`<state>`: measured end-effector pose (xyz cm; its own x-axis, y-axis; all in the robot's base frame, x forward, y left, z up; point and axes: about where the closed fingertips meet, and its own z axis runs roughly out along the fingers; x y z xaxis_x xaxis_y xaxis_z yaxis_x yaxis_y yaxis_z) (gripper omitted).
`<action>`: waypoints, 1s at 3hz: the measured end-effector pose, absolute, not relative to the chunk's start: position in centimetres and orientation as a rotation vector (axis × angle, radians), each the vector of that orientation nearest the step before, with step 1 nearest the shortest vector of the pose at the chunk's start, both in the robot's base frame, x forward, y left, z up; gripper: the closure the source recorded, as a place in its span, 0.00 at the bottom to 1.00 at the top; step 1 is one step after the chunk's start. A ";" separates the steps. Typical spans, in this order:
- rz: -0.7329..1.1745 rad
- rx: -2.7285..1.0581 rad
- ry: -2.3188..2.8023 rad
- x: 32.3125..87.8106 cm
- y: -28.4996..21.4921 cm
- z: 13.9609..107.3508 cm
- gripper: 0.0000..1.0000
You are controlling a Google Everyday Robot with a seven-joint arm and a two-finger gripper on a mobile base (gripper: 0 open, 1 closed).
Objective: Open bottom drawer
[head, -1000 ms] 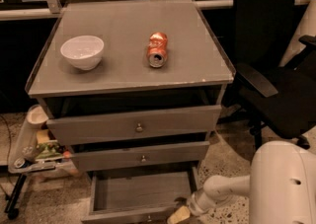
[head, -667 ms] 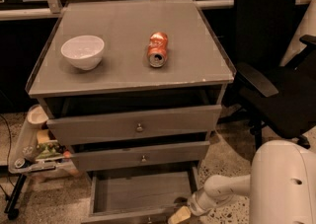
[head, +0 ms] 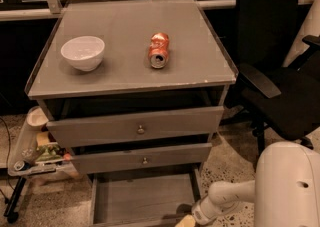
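The bottom drawer (head: pixel 142 198) of the grey cabinet stands pulled out, its flat grey inside showing below the two upper drawer fronts; its front panel and knob are cut off by the lower frame edge. My white arm reaches in from the lower right. My gripper (head: pixel 184 221) sits at the drawer's front right corner, at the very bottom edge of the view, mostly cut off.
The top drawer front (head: pixel 140 128) and the middle drawer front (head: pixel 144 160) stick out slightly. A white bowl (head: pixel 83 52) and a crushed orange can (head: pixel 159 50) lie on the cabinet top. A black office chair (head: pixel 280 71) stands at the right. A cluttered stand (head: pixel 30 156) is at the left.
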<state>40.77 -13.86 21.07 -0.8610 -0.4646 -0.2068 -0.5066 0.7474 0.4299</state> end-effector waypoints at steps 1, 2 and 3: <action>0.745 -0.809 2.858 41.0 -13.6 21.0 0.00; 0.765 -0.805 2.881 40.2 -13.9 20.7 0.00; 0.780 -0.791 2.907 39.0 -14.3 20.8 0.00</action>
